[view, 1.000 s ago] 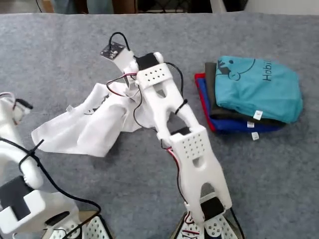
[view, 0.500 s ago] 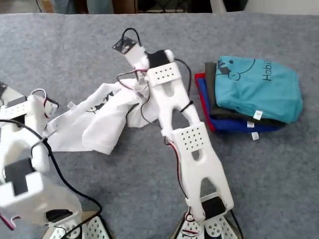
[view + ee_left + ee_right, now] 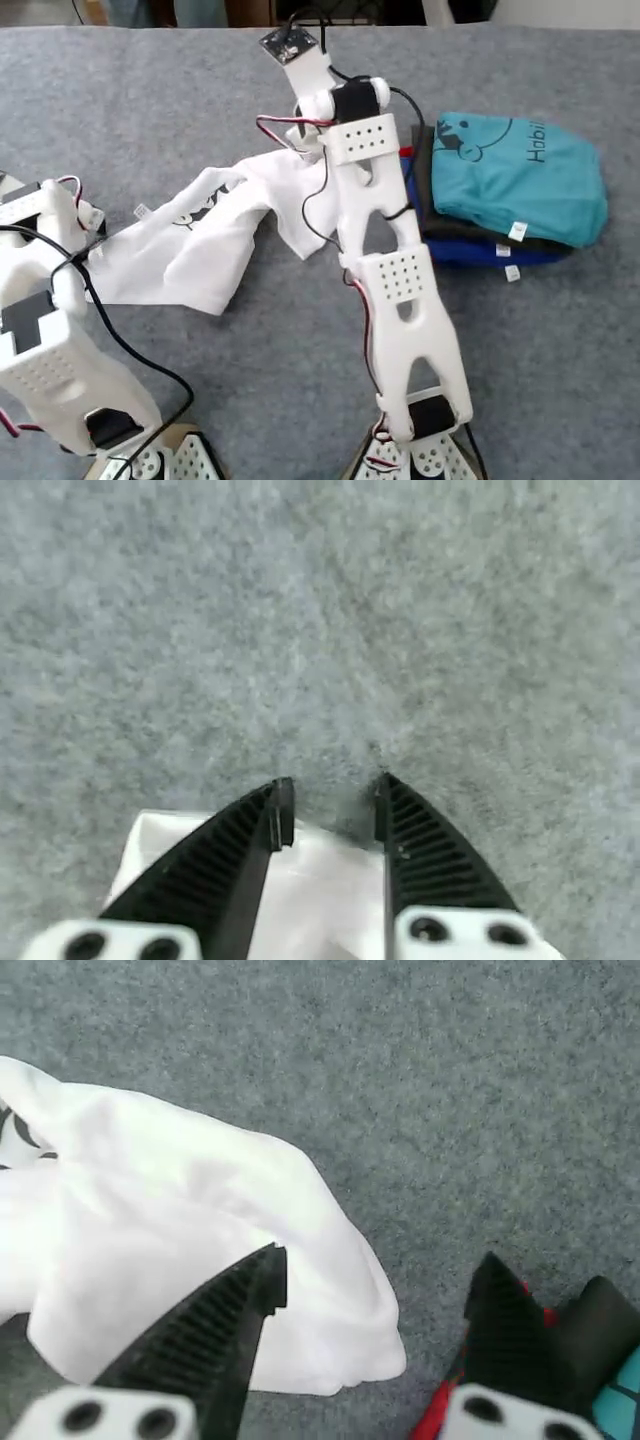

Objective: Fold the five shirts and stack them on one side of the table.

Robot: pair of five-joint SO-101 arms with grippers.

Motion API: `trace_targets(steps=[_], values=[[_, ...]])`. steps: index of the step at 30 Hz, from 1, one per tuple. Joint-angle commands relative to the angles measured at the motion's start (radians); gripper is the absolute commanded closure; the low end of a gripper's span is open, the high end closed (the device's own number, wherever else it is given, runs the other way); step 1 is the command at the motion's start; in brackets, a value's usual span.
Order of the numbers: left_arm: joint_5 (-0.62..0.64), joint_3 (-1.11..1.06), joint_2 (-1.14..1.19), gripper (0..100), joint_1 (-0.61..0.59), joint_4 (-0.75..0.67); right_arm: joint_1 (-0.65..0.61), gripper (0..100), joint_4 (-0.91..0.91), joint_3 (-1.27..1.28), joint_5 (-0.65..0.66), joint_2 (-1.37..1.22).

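**White shirt unfolded; four folded shirts stacked near the right edge**

The white shirt (image 3: 200,245) lies crumpled on the grey table (image 3: 130,100), left of centre. The left gripper (image 3: 333,810) sits over the shirt's end nearest the table's left edge. Its jaws are parted and the cloth edge lies between them; contact cannot be confirmed. The right gripper (image 3: 380,1278) hangs over the shirt's opposite end, jaws spread wide and grasping nothing.

In the high view, the right arm (image 3: 390,270) covers that end of the shirt and its own fingertips.

A folded stack sits near the table's right edge. The teal shirt (image 3: 520,175) is on top, over the dark grey shirt (image 3: 450,228). The red shirt (image 3: 450,1410) and blue shirt (image 3: 480,252) show as thin edges.

The teal shirt carries dark lettering and a line drawing. The white shirt carries a black print, partly folded under. Small white tags (image 3: 517,231) hang at the stack's near side; their print is too small to make out.
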State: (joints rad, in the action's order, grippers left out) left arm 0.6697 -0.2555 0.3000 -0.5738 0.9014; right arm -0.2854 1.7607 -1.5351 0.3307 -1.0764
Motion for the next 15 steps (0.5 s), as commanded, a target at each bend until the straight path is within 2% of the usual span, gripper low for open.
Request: trace_targets(steps=[1,4,9,12,15], values=[[-0.017,0.047,0.002,94,-0.056,-0.002,-0.005,88.8,0.009,0.133,0.068,0.182],[-0.083,0.047,0.000,95,-0.054,-0.005,-0.029,89.4,0.008,0.377,0.170,0.348],[-0.084,0.047,0.000,95,-0.056,-0.003,-0.061,88.9,-0.008,0.886,0.385,0.604],[-0.084,0.047,0.000,95,-0.056,-0.003,-0.069,88.9,-0.114,1.184,0.500,0.727],[-0.084,0.047,0.000,95,-0.056,-0.003,-0.074,89.0,-0.288,1.434,0.560,0.835]])
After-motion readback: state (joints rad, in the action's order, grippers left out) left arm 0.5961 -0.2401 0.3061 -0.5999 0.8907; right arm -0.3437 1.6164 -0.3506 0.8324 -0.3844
